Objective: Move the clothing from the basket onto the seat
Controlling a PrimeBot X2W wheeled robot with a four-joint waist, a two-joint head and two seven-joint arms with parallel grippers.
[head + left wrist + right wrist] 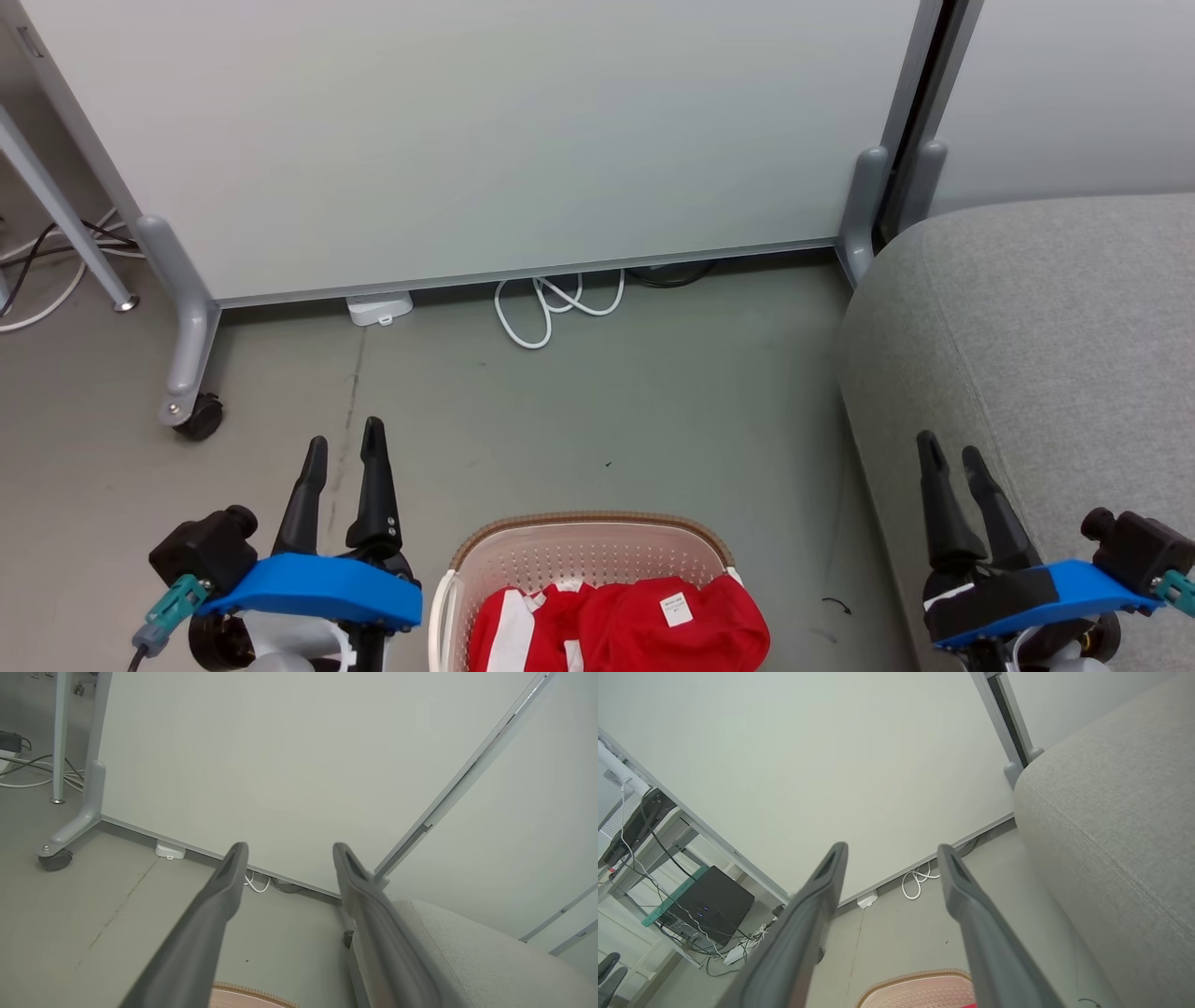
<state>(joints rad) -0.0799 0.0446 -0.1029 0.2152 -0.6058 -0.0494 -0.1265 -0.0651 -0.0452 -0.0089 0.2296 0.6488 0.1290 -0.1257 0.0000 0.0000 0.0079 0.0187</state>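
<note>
Red clothing [625,627] with white stripes and a white tag lies bunched in the cream basket [523,551], which stands on the floor at the bottom centre of the head view; its brown rim also peeks into the left wrist view [252,993] and the right wrist view [920,980]. The grey seat [1055,355] fills the right side, and shows too as a rounded grey edge [472,956] and a broad grey flank [1111,812]. My left gripper [345,448] hovers open left of the basket, empty [287,851]. My right gripper [950,450] is open over the seat's front edge, empty [892,851].
A pale wheeled partition [467,140] stands across the back, its caster foot [191,411] at the left. A white cable loop [551,313] and a small white box [380,308] lie at its base. A desk with a dark computer and cables [700,905] is further left.
</note>
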